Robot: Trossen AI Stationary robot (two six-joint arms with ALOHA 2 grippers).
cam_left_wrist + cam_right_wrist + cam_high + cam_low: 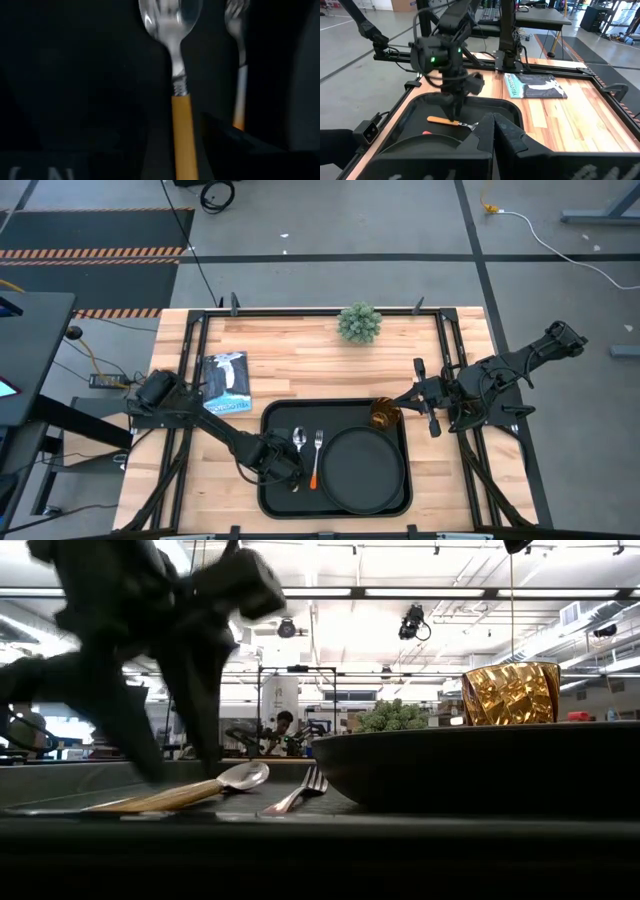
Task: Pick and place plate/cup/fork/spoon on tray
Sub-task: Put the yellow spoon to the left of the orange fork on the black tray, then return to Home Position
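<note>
The left gripper's fingers stand low over the left part of the tray, straddling the orange handle of the spoon; whether they press the handle or stand slightly apart from it cannot be told. The right gripper's fingers hang at the right edge of the counter, just beside the cup, and they are shut. The high view shows the layout: spoon and fork lie side by side in the tray, bowl and tines pointing away from the front edge, the plate fills the tray's right half, and the cup stands in the tray's far right corner. The left wrist view adds the spoon's silver bowl and handle running between that arm's fingers, with the fork parallel beside it. The low view shows the spoon's bowl tilted slightly above the tray floor. The counter is light wood and also carries a small green plant and a booklet. The room beyond is an open workshop with ceiling strip lights, and a person sits far behind.
</note>
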